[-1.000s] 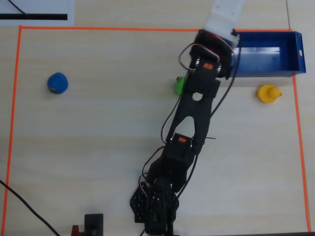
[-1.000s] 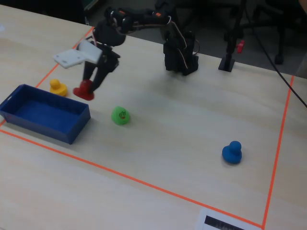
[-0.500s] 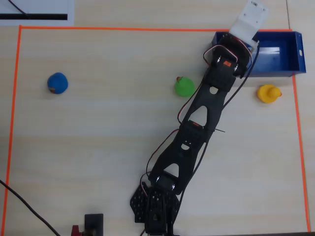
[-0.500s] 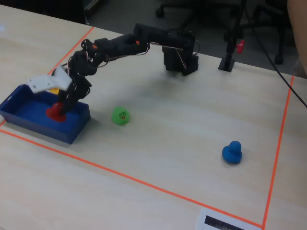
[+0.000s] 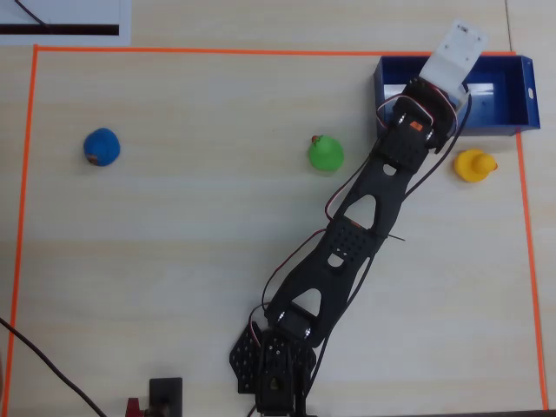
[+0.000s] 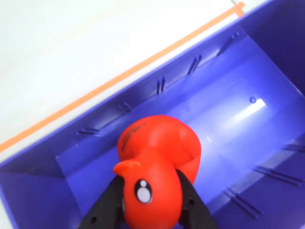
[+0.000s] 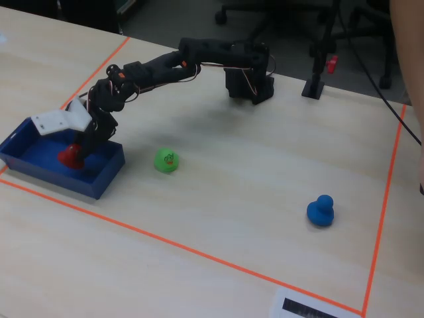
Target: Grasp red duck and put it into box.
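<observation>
The red duck [image 6: 157, 162] is clamped between the two black fingers of my gripper [image 6: 150, 186], head toward the camera. It hangs inside the dark-blue box [image 6: 143, 98], over the shiny floor; I cannot tell whether it touches it. In the fixed view the duck [image 7: 67, 157] sits low inside the box [image 7: 66, 180] under my gripper [image 7: 76, 151]. In the overhead view the white wrist mount [image 5: 454, 54] covers the duck and the jaws above the box [image 5: 522, 111].
A green duck [image 5: 326, 153] stands left of the box and a yellow duck [image 5: 474, 165] just below it in the overhead view. A blue duck [image 5: 102, 147] is far left. Orange tape [image 5: 208, 50] frames the work area.
</observation>
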`<state>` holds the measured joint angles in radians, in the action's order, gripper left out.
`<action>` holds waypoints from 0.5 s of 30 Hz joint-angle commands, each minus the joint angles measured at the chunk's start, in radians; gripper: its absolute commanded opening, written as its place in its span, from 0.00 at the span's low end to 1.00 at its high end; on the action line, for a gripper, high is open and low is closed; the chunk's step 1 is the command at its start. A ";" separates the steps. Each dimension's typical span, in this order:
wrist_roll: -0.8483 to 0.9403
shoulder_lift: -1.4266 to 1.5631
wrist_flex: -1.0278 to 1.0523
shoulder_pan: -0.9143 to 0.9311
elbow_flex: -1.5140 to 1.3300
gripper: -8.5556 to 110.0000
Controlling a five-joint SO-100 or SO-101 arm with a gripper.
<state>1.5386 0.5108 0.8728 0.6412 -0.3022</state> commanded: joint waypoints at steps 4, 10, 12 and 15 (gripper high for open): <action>0.009 0.032 0.029 0.017 0.069 0.27; -0.020 0.063 0.075 0.017 0.104 0.27; -0.055 0.097 0.083 0.011 0.110 0.20; -0.114 0.258 0.091 -0.012 0.008 0.07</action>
<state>1.4634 0.5400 0.9618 0.6489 -0.2623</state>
